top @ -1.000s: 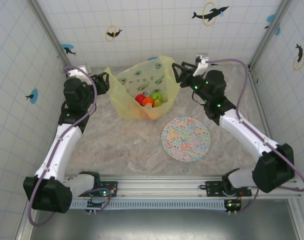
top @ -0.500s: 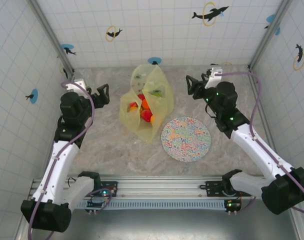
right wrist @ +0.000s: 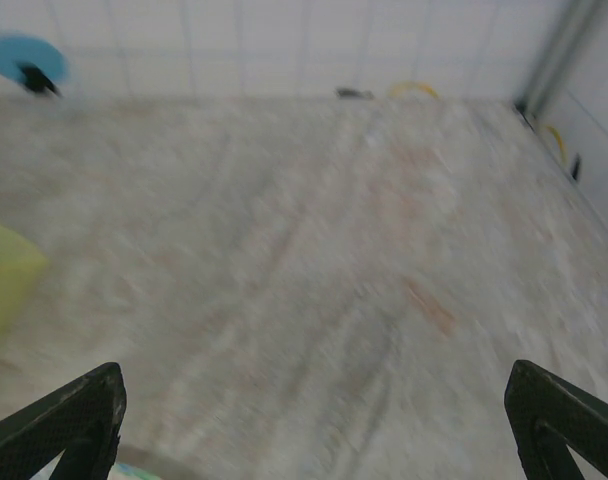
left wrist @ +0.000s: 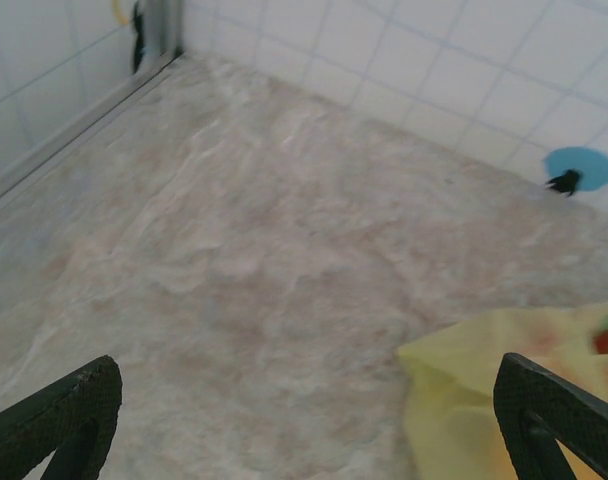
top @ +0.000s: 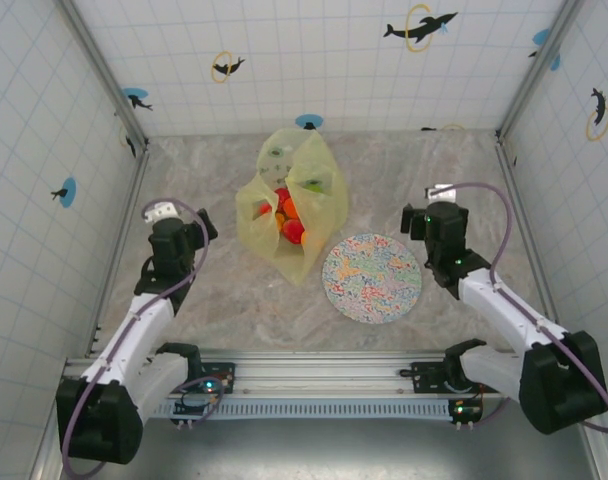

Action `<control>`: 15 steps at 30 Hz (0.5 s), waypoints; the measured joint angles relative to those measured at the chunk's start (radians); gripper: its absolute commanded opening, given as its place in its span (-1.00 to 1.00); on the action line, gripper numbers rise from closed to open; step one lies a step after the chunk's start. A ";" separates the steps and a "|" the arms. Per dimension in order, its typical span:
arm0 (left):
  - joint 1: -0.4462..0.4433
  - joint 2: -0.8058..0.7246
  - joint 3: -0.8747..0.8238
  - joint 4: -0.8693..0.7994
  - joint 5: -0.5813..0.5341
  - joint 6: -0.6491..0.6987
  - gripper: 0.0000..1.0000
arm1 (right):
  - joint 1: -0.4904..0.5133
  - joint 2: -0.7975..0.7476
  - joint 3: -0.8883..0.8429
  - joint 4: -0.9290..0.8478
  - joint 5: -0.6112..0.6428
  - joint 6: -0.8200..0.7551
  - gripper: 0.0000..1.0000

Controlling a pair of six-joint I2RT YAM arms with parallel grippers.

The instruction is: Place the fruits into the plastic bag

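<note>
I see the fruits [top: 289, 216] inside the plastic bag [top: 300, 254]. The left end effector [left wrist: 309, 405] and right end effector [right wrist: 314, 410] both gape wide.

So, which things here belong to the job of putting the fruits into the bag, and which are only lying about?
Belong to the job:
- the yellow plastic bag
- the toy fruits, red, orange and green, seen inside it

Only lying about:
- the round speckled plate, beside the bag, nothing on it
- the dolphin stickers on the walls
</note>
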 measured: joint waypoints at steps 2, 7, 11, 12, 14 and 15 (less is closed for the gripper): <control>0.000 0.018 -0.068 0.077 -0.060 -0.017 0.95 | -0.025 0.029 -0.050 0.017 0.020 0.007 0.99; 0.000 0.102 -0.195 0.272 -0.196 -0.021 0.95 | -0.054 0.086 -0.158 0.098 0.079 0.014 0.99; 0.000 0.195 -0.275 0.443 -0.291 0.048 0.95 | -0.060 0.122 -0.228 0.188 0.104 -0.003 0.99; 0.000 0.220 -0.293 0.488 -0.307 0.073 0.95 | -0.061 0.131 -0.249 0.219 0.106 -0.014 0.99; 0.000 0.270 -0.324 0.571 -0.319 0.125 0.95 | -0.061 0.148 -0.296 0.287 0.107 -0.039 0.99; 0.000 0.298 -0.339 0.613 -0.320 0.153 0.95 | -0.062 0.156 -0.321 0.317 0.106 -0.050 0.99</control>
